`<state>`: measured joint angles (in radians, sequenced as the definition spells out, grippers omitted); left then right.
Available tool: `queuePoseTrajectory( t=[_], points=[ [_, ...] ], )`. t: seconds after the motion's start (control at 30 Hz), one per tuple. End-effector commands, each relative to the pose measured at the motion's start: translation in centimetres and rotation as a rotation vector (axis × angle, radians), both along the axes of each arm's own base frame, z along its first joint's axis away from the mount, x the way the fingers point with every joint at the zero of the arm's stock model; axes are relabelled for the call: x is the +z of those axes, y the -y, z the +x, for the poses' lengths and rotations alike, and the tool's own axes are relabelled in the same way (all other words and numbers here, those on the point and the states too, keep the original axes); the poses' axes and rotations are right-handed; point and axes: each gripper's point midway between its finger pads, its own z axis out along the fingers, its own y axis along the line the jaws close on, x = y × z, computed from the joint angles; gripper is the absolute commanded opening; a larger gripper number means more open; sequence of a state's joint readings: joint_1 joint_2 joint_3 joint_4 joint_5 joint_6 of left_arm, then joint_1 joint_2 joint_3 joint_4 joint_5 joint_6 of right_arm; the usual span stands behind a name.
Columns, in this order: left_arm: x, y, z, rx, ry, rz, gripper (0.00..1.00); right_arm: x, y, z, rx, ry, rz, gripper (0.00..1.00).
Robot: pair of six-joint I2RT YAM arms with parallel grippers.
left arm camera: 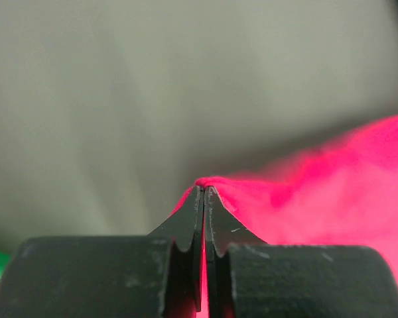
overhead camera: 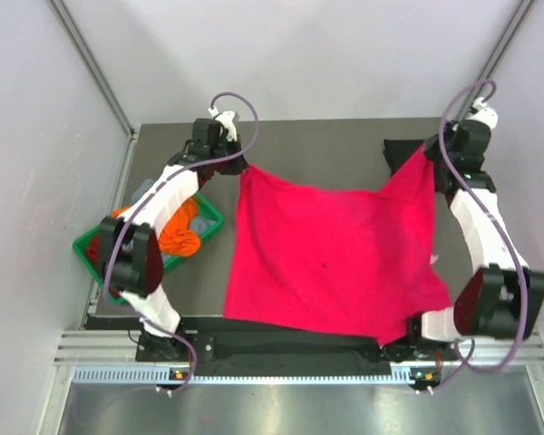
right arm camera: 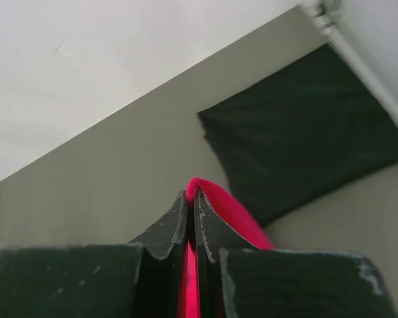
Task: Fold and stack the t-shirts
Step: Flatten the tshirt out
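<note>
A bright pink-red t-shirt is stretched over the middle of the table, its far edge raised between both arms. My left gripper is shut on its far left corner; the cloth shows pinched between the jaws in the left wrist view. My right gripper is shut on its far right corner, seen in the right wrist view. A folded black t-shirt lies at the far right, also in the right wrist view. An orange t-shirt lies in the green tray with dark red and grey-blue cloth.
The green tray stands at the table's left edge beside my left arm. White enclosure walls surround the table on three sides. A metal rail runs along the near edge under the arm bases.
</note>
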<state>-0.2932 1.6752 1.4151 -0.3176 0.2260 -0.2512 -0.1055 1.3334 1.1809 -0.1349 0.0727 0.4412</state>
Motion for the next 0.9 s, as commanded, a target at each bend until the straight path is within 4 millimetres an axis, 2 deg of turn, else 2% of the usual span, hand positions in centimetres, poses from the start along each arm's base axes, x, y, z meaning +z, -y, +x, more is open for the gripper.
queuePoseTrajectory(
  t=[0.0,0.03,0.07,0.1,0.13,0.17,0.2,0.23,0.27,0.3,0.33,0.37,0.4,0.43,0.47,0.6,0.73,0.87],
  points=[
    [1.2,-0.5,4.9,0.011,0.127,0.002,0.00,7.7,-3.8,4.5,0.194,0.368,0.027,0.00],
    [0.3,-1.4,5.9,0.029,0.110,0.010,0.00,6.7,-4.3,5.6,0.223,0.356,0.038,0.00],
    [-1.3,-1.6,7.0,0.032,0.077,0.024,0.00,3.6,-5.1,7.5,0.269,0.297,0.062,0.00],
    [-1.9,-2.0,7.7,0.040,0.067,0.031,0.00,4.1,-5.6,8.7,0.294,0.312,0.076,0.00],
    [-2.4,-2.8,8.4,0.056,0.058,0.037,0.00,3.5,-6.1,9.7,0.319,0.300,0.089,0.00],
    [-3.2,-3.1,9.5,0.059,0.047,0.045,0.00,1.0,-6.6,11.2,0.355,0.253,0.115,0.00],
    [-3.7,-3.4,9.9,0.063,0.035,0.046,0.00,2.3,-7.0,12.4,0.373,0.286,0.129,0.00],
    [-3.8,-4.1,10.6,0.075,0.035,0.046,0.00,1.9,-7.2,13.2,0.383,0.280,0.146,0.00],
    [-4.2,-4.4,11.3,0.072,0.036,0.048,0.00,-0.3,-7.3,14.6,0.389,0.238,0.178,0.00],
    [-4.3,-4.6,11.7,0.074,0.037,0.050,0.00,1.2,-7.5,15.6,0.395,0.265,0.175,0.00],
    [-4.4,-5.2,12.1,0.085,0.037,0.051,0.00,0.9,-7.3,16.4,0.393,0.256,0.179,0.00],
    [-4.9,-5.4,12.7,0.082,0.035,0.054,0.00,-0.9,-7.4,17.4,0.393,0.220,0.196,0.00],
    [-5.1,-5.9,13.0,0.085,0.030,0.054,0.00,0.1,-7.4,18.2,0.395,0.242,0.193,0.00],
    [-5.0,-6.0,13.4,0.079,0.036,0.054,0.00,-0.1,-7.4,18.7,0.394,0.237,0.198,0.00],
    [-5.7,-6.1,13.5,0.075,0.025,0.058,0.00,-0.7,-7.3,19.4,0.393,0.220,0.205,0.00],
    [-6.4,-6.4,13.4,0.038,0.022,0.099,0.00,-1.7,-7.0,19.7,0.370,0.178,0.210,0.00],
    [-7.0,-6.8,13.1,0.001,0.017,0.154,0.00,-1.5,-6.3,19.4,0.340,0.160,0.184,0.00],
    [-7.6,-7.1,12.7,0.000,-0.015,0.173,0.00,-2.1,-6.2,19.0,0.330,0.110,0.185,0.00]
  ],
)
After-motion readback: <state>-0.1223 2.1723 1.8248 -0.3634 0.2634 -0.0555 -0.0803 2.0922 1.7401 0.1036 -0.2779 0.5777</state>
